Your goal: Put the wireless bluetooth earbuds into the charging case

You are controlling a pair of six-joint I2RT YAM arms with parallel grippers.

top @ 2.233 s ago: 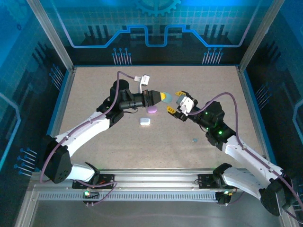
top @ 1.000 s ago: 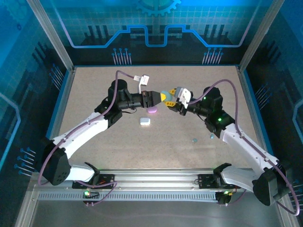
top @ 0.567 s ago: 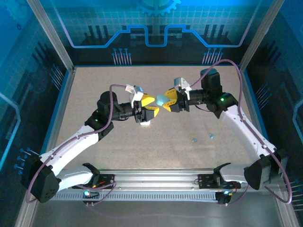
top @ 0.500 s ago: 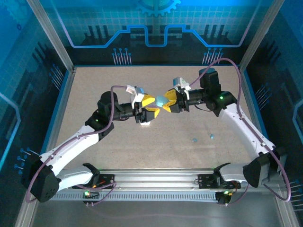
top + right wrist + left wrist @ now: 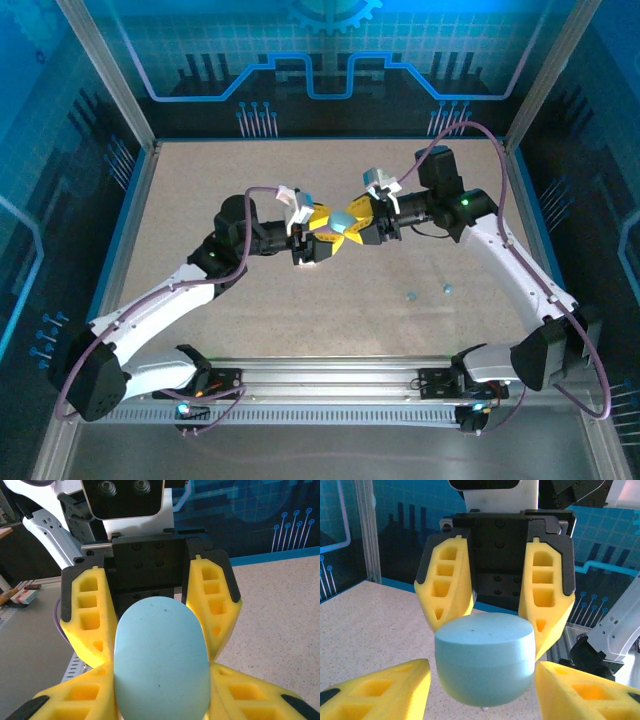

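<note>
Right gripper [image 5: 492, 626] first: its yellow fingers [image 5: 447, 587] are pinched on either side of the light teal charging case [image 5: 485, 667], gripping the upper part of that rounded pebble, and the case hangs clear above the table [image 5: 200, 180]. A fine seam runs round the case and the two halves sit together. Facing it head-on is the left gripper [image 5: 160, 657], jaws about half open, one ribbed yellow finger [image 5: 87, 620] on each flank of the case's far end. From the left wrist, one of its own tips sits right against the case wall and the other just beside it, so I can't tell whether this gripper is actually pressing. In the overhead view the two grippers meet nose to nose over the middle of the table, the teal case sandwiched between the four yellow fingers. The right arm [image 5: 500, 250] reaches in from the right side and the left arm [image 5: 170, 290] stretches up from the near left. Two light teal earbuds [image 5: 410, 296] lie loose on the speckled tabletop, near each other, to the right of and nearer than the grippers, well apart from the case.
</note>
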